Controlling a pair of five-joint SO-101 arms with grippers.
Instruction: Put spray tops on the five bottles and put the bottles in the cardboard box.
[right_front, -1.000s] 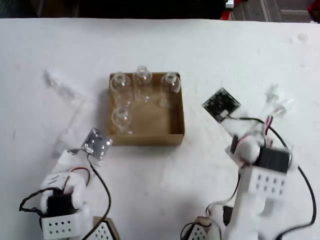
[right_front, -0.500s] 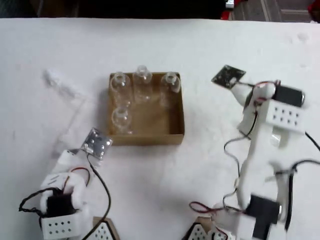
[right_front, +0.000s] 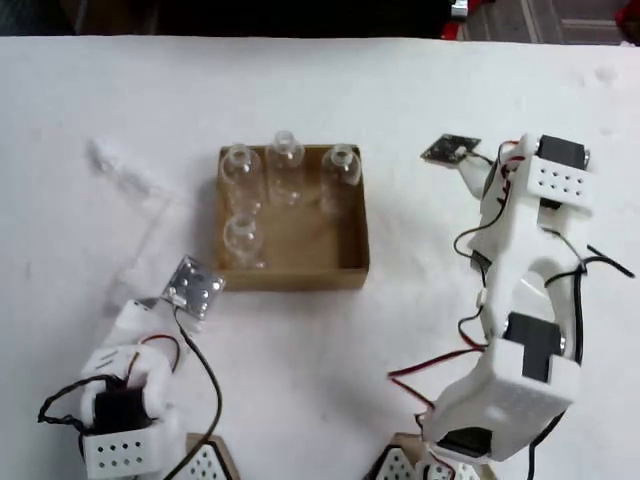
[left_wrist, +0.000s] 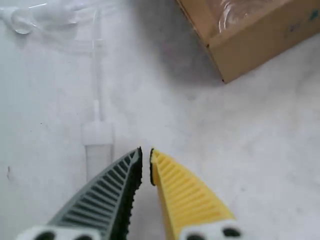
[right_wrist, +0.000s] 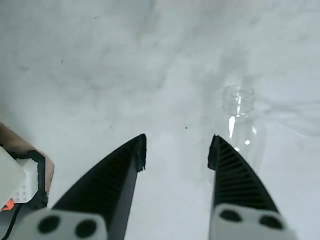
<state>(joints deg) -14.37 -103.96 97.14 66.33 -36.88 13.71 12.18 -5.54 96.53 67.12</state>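
My left gripper has its grey and yellow jaws pressed together, pinching nothing, at the lower left of the high view. Just beside the grey jaw a spray top lies flat on the white table: a white collar with a thin clear tube.

My right gripper has its black jaws spread wide with nothing between them; that arm stands at the right of the high view. Just beyond the tip of one jaw the fifth bottle stands upright on the table, clear plastic, its neck open and bare.

The cardboard box, brown and shallow, sits in the middle of the high view. Inside, a row of three bottles stands along its upper wall and a fourth bottle by its left wall, all clear and upright. Some clear pieces lie to the upper left of the box; I cannot tell what they are.
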